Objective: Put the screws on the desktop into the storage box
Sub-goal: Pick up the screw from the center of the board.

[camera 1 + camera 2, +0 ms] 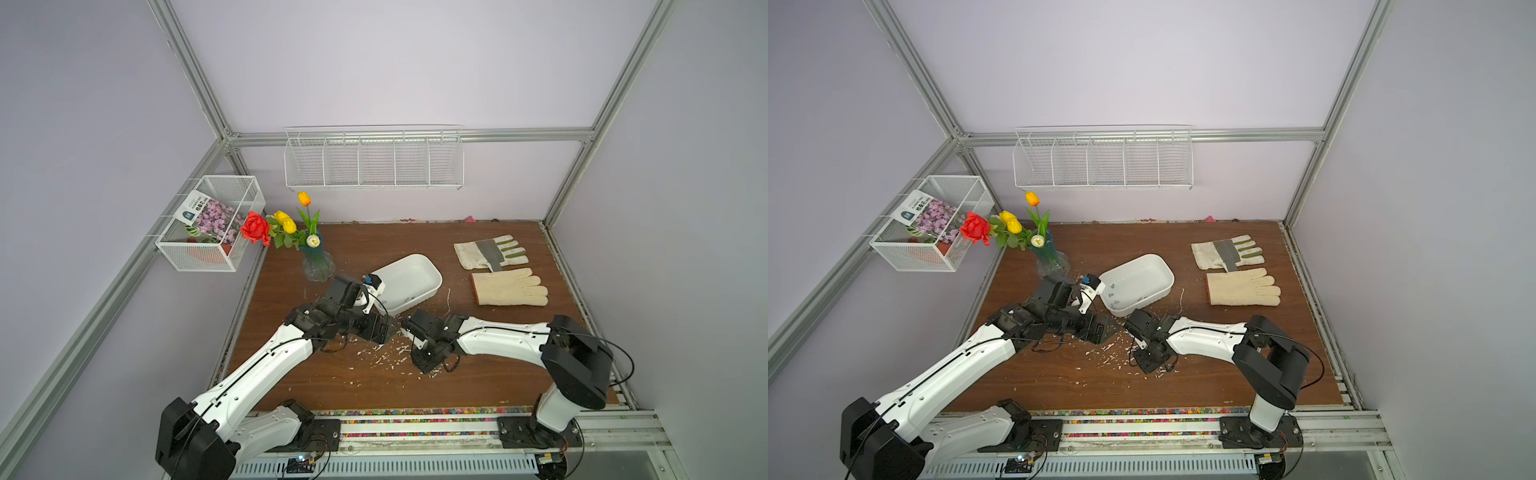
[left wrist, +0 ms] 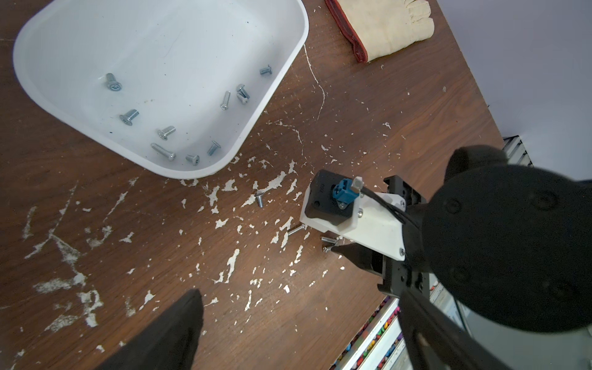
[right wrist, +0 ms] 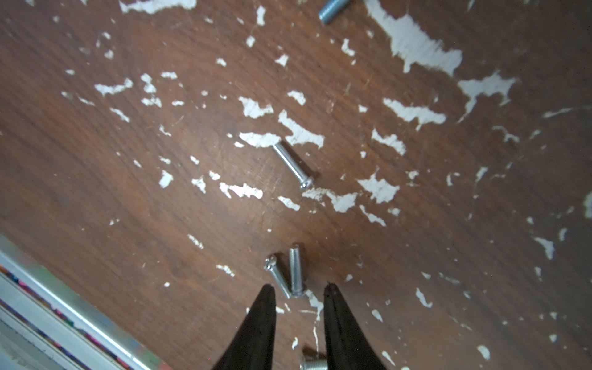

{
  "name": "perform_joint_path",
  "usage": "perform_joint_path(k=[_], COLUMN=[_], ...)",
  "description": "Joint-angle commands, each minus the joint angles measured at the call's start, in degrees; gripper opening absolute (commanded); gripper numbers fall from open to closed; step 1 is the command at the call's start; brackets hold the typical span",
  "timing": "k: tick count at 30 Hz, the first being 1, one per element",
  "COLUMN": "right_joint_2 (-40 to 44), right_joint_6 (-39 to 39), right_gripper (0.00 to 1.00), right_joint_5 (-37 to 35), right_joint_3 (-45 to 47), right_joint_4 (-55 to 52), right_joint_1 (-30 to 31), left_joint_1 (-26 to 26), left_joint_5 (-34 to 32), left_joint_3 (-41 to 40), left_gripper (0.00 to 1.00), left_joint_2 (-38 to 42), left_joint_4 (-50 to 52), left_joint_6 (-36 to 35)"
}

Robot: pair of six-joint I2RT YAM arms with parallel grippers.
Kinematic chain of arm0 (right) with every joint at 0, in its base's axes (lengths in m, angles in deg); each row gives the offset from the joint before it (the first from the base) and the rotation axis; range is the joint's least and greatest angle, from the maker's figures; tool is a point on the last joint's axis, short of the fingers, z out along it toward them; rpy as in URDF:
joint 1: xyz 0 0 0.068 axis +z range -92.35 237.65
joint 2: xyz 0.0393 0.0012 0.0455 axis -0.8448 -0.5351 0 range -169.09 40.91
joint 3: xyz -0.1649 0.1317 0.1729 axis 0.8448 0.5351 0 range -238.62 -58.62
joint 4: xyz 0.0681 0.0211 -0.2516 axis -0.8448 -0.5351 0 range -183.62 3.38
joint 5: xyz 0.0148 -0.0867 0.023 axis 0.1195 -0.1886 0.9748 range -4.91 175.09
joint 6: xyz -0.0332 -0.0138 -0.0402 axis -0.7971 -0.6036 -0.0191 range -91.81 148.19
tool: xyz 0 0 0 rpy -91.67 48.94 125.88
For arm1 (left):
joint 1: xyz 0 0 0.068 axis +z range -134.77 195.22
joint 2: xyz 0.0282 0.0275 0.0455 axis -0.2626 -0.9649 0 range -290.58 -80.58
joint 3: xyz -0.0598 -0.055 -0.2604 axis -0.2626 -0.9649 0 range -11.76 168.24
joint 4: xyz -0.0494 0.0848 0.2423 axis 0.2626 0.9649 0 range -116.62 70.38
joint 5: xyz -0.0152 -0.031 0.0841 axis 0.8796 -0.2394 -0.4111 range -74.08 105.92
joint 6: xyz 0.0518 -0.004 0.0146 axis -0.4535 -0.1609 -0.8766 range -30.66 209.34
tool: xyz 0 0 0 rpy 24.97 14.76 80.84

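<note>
The white storage box (image 1: 435, 283) (image 2: 128, 48) sits mid-desktop (image 1: 478, 374) and holds several screws (image 2: 129, 116). Loose screws lie on the board in front of it: one alone (image 2: 260, 198) and a longer one (image 3: 291, 165). Two more lie side by side (image 3: 296, 272), just ahead of my right gripper (image 3: 299, 288). Its jaws stand a narrow gap apart, low over the board, with nothing between the tips. Another screw (image 3: 312, 363) lies farther back between the fingers, against one of them. My left gripper (image 2: 299, 293) hangs wide open and empty beside the box's front corner.
Two work gloves (image 1: 490, 251) (image 1: 509, 286) lie to the right of the box. A glass vase of flowers (image 1: 318, 266) stands left of it, close behind my left wrist. Wire baskets (image 1: 374, 160) (image 1: 210, 222) hang on the walls. My two wrists nearly touch.
</note>
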Motion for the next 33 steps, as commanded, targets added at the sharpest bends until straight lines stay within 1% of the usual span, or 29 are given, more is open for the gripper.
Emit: perform_joint_path(k=[1, 20, 33], right_joint_2=[-1.18, -3.19, -4.02], right_joint_6=[0.39, 0.02, -0.15], right_gripper=[0.29, 0.22, 0.18], right_joint_5=[-0.54, -2.74, -2.19], right_joint_3=[-1.15, -1.62, -2.31], right_joint_4=[-0.07, -1.33, -1.81], right_joint_1=[0.40, 0.70, 0.65], left_joint_1=[0.23, 0.25, 0.21], left_joint_5=[1.32, 2.52, 2.54], left_joint_3=[-0.42, -0.28, -0.36], left_gripper=[0.98, 0.97, 0.96], left_joint_2=[-0.71, -1.69, -1.84], left_joint_4=[-0.41, -0.23, -0.23], left_joint_6=[-0.10, -0.52, -0.65])
